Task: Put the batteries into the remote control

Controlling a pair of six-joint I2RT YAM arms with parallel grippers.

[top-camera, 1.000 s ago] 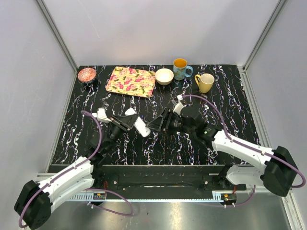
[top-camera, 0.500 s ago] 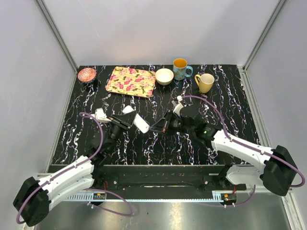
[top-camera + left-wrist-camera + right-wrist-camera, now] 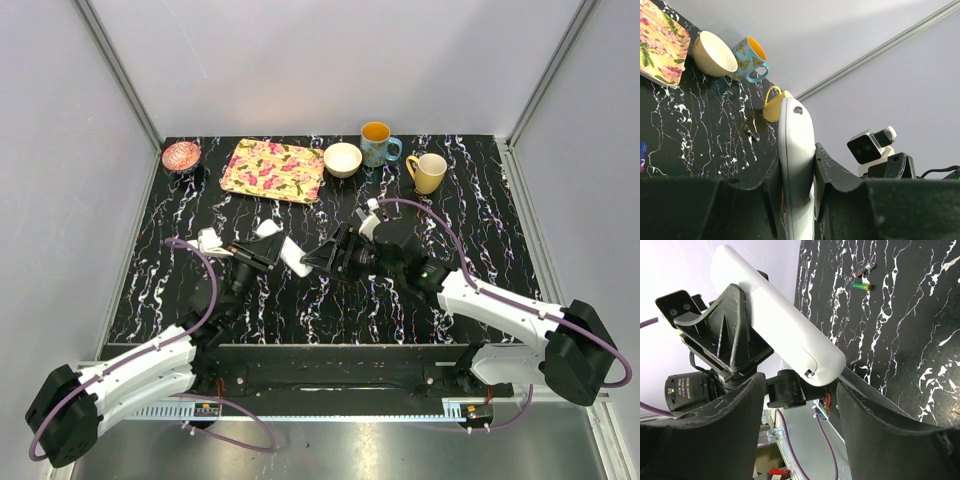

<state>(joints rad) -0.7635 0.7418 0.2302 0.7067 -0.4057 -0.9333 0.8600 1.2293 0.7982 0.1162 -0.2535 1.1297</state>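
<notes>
White remote control (image 3: pixel 796 150) clamped edgewise in my left gripper (image 3: pixel 282 254), held over the marbled black table (image 3: pixel 470 200), my right gripper (image 3: pixel 799 384) spread open around its free end.

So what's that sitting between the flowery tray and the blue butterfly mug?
A cream bowl, right beside the mug; the top view shows it plainly.
</notes>
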